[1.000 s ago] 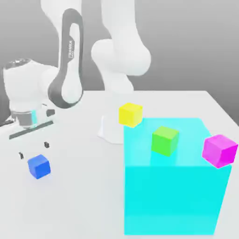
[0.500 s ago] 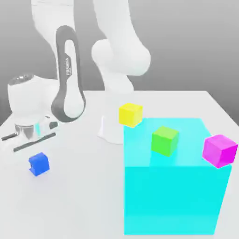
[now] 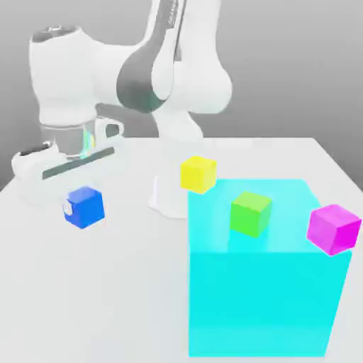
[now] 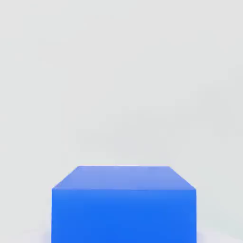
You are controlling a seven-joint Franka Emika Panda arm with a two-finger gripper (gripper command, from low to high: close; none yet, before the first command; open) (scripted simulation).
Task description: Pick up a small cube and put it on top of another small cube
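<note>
From the exterior view, I see my gripper (image 3: 79,205) pinching the small matte blue cube (image 3: 86,207), held clear above the smooth white tabletop (image 3: 106,298) toward its left edge. A translucent cyan block (image 3: 266,283) carries green (image 3: 251,212) and magenta (image 3: 333,228) cubes; a yellow cube (image 3: 198,174) sits on it too. In the hand view, the blue cube (image 4: 124,204) shows flat, sharp-edged faces.

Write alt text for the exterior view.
A white robot arm's gripper holds a small blue cube above a white table. On the exterior view's right, yellow, green and magenta cubes sit on a big cyan block.
</note>
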